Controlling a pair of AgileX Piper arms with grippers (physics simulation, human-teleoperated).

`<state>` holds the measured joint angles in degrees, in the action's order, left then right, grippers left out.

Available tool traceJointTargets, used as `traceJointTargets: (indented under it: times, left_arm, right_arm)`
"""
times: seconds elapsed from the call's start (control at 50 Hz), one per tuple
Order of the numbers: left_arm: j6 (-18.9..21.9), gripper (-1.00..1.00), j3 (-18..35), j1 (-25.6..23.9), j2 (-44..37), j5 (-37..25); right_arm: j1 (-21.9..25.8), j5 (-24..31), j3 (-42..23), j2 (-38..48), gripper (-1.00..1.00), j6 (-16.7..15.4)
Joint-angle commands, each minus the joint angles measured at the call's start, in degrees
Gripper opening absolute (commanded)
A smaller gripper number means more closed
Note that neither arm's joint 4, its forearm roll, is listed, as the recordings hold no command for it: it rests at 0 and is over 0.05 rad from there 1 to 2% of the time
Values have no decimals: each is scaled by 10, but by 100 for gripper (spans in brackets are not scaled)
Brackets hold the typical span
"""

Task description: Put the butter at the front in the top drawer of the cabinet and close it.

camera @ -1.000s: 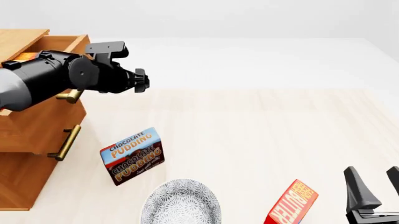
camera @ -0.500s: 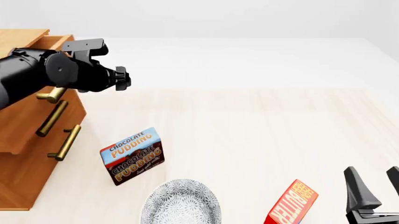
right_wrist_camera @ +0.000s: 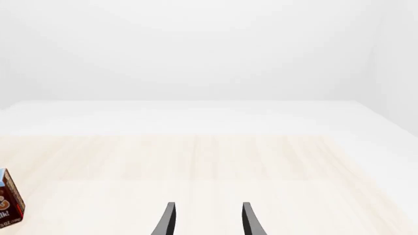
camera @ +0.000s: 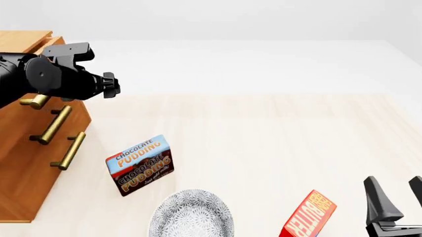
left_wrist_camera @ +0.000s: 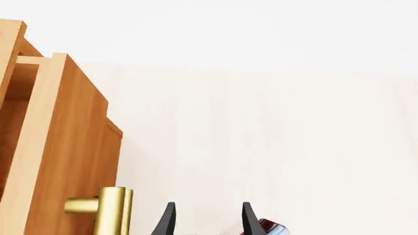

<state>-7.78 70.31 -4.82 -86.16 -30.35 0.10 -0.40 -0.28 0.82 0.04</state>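
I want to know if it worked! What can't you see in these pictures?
- Inside the drawer: the left wrist view shows only a strip of it; in the front view the left arm covers it.
- Butter carton: front view's bottom edge cuts it off.
- Red thing by the left gripper: cut off.

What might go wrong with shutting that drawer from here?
1. The top drawer juts slightly out from the cabinet. If the push stops short, it may end up ajar.
2. The left gripper is open close beside the brass handle, not around it. It could snag on the bar or slide off it.
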Motion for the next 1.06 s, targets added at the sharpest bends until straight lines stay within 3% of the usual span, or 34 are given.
traceJointTargets:
  times: [0.02, 0.7, 1.06]
  left_arm:
    - [4, 100, -10, 28, 7, -5]
    - [13, 100, 8, 105, 11, -15]
    - [10, 100, -67, -53, 77, -3]
  right_arm:
    - [0, -1, 0, 0, 100, 0]
    - [0, -1, 0, 0, 100, 0]
    - [0, -1, 0, 0, 100, 0]
